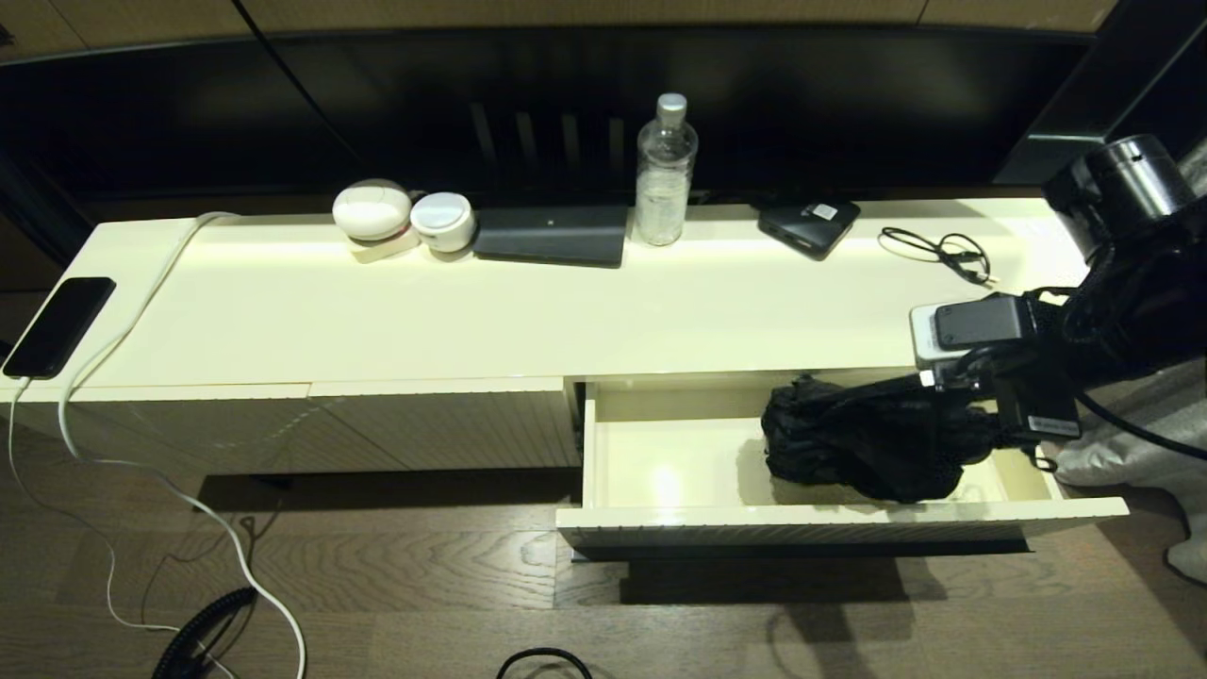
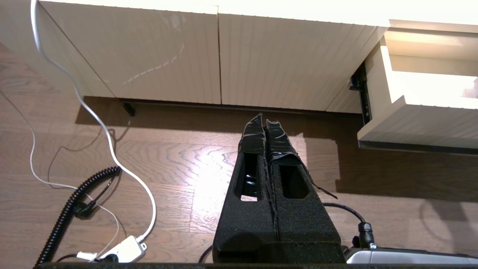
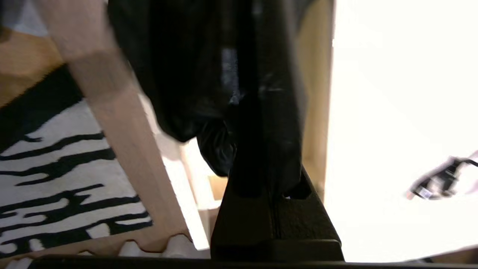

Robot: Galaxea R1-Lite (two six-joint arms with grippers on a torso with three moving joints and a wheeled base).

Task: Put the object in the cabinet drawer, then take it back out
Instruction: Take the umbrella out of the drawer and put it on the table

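Inside open drawer (image 1: 603, 443) – umbrella (image 1: 868, 443) clenched by right gripper (image 1: 990, 424), water bottle (image 1: 665, 174) behind, left gripper (image 2: 266, 129) closed above floor.

The right gripper (image 1: 981, 424) reaches in low, fingers clamped — the left gripper (image 2: 266, 125) hangs parked, fingers pressed together.

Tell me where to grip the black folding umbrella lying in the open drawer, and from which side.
Grip the black folding umbrella at its right-hand end, where the bundle narrows; the left end is loose, bulging shiny fabric. Come from above and the robot's right: the open cream drawer has walls all round, the top is free. The right end effector is at that end, seemingly closed on it. The left end effector is parked over the floor.
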